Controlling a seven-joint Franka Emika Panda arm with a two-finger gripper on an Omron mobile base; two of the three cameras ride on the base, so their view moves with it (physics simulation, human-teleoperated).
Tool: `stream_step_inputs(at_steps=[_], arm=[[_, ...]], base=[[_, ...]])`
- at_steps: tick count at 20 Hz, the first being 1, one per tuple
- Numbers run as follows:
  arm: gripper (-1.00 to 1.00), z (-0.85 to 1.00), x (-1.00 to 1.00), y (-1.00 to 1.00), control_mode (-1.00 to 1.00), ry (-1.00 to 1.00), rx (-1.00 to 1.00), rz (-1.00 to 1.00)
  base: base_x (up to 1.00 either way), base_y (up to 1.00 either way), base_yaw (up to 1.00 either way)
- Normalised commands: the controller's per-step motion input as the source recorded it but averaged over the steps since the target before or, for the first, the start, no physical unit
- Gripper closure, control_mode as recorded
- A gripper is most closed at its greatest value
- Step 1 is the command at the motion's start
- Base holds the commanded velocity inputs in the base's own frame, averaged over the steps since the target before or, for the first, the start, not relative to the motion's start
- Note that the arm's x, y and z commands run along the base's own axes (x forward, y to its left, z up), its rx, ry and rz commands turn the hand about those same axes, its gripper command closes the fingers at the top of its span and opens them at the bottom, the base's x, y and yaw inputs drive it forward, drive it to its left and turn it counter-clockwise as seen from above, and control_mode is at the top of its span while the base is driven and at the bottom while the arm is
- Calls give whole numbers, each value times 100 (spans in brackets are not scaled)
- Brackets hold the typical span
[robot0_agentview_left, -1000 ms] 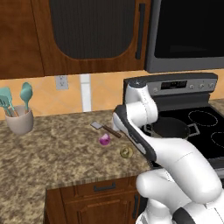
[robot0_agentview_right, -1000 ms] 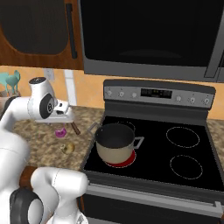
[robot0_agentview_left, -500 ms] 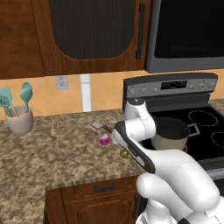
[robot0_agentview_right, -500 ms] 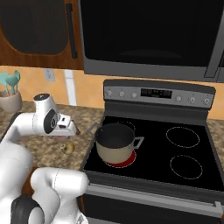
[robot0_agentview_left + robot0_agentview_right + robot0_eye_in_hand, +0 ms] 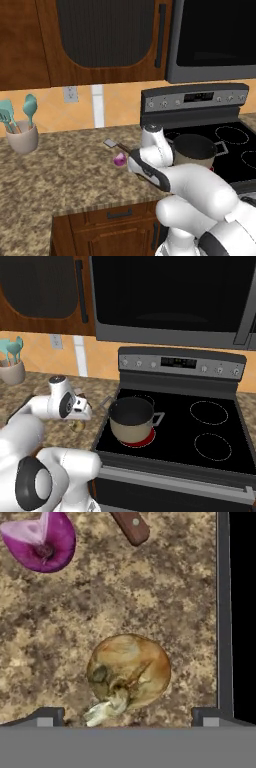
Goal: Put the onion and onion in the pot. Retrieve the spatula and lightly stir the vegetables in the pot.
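Over the counter (image 5: 190, 612) the gripper (image 5: 127, 714) has been lowered onto the tan onion (image 5: 129, 674), fingertips spread open either side, apparently not yet touching; the purple onion (image 5: 120, 159) and spatula (image 5: 116, 145) lie beside, the pot (image 5: 131, 419) unfilled on the stove

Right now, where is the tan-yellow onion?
In the hand view the tan onion lies on the granite counter, straight ahead of the gripper, between the purple onion and the stove edge.

Both onions (image 5: 129, 672) (image 5: 41, 539) on counter (image 5: 165, 597) left of stove (image 5: 200, 426) (pot (image 5: 131, 418) on burner), spatula (image 5: 116, 145) behind them
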Motion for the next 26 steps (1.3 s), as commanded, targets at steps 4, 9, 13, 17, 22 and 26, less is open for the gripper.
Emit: stream_step_inputs(at_steps=[4,9,13,17,22,26], arm=[[-100,-35,40,4,-100,8,0,0],[-100,-28,30,0,-100,5,0,0],[-100,-25,2,0,-100,4,0,0],[100,-22,-22,0,-100,0,0,-4],[100,-9,-41,-2,-100,-3,0,-6],[100,41,-97,-3,-100,-23,0,-3]], base=[[0,0,0],[0,0,0],[0,0,0],[0,0,0],[0,0,0],[0,0,0]])
